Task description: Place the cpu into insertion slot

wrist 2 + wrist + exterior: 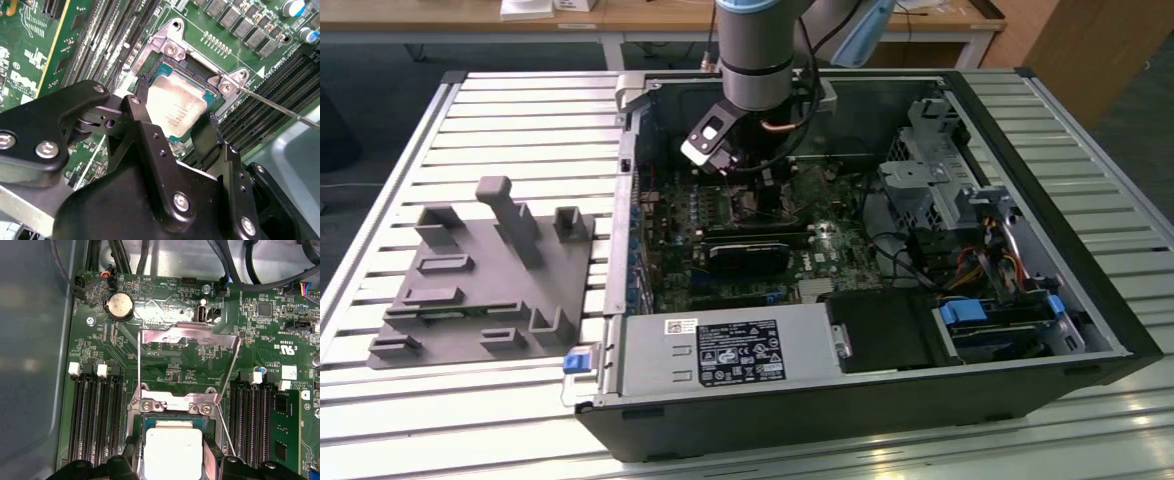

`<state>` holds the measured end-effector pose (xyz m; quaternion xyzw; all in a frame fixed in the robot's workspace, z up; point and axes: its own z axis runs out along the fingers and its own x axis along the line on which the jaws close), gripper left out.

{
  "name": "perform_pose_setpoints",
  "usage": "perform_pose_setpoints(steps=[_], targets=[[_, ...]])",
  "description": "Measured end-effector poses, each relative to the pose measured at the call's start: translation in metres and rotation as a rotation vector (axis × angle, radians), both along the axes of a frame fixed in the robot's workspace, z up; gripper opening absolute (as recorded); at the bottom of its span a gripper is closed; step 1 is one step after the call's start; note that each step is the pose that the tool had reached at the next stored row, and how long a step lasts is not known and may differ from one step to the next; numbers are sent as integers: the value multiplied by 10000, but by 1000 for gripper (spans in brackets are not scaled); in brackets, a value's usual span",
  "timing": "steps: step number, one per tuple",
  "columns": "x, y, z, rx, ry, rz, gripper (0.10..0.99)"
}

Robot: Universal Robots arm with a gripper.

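Within the metal frame of the insertion slot (167, 47) lies the cpu (175, 107), with the gripper (176, 102) open above it. Whether the chip is fully seated, I cannot tell. The gripper's body hides the slot's near side in the second wrist view. In the exterior view the arm (754, 50) covers all this, toward eleven o'clock inside the computer case (854, 420).

An open computer case (854, 415) is carried on the slatted metal worktop (520, 110) at centre right; a grey moulded fixture (467, 290) is placed at centre left.

Silvery cpu (177, 107) flat in insertion slot (167, 46)
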<state>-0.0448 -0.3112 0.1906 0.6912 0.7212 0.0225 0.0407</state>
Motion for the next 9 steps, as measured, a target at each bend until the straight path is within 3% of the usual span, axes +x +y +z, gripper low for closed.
perform_pose_setpoints(steps=[9], targets=[[-1, 0, 17, 1, -1, 2, 616]])
